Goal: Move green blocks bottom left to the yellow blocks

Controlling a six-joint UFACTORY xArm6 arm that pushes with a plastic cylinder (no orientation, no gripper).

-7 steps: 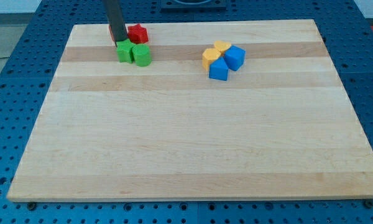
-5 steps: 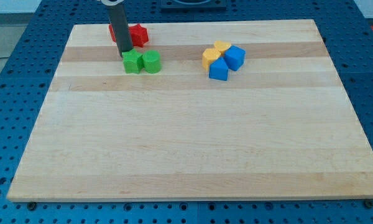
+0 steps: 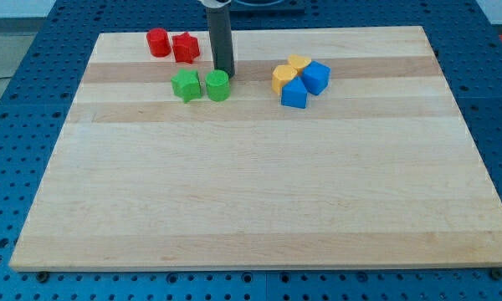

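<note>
Two green blocks sit side by side on the wooden board point(image 3: 251, 184) near the view's top: a star-like green block point(image 3: 185, 85) and a rounder green block point(image 3: 217, 85) to its right. My tip point(image 3: 224, 72) stands just behind the rounder green block, at its upper right edge. Two yellow blocks point(image 3: 289, 70) lie further right, touching two blue blocks point(image 3: 306, 84). The green blocks are well to the left of the yellow ones.
A red cylinder point(image 3: 157, 42) and a red star-like block point(image 3: 185, 47) sit near the board's top edge, up and left of the green blocks. The blue perforated table point(image 3: 17, 125) surrounds the board.
My tip has moved right, from left of the green blocks to behind the right one. The green blocks have slid right and slightly down. The red cylinder is now uncovered.
</note>
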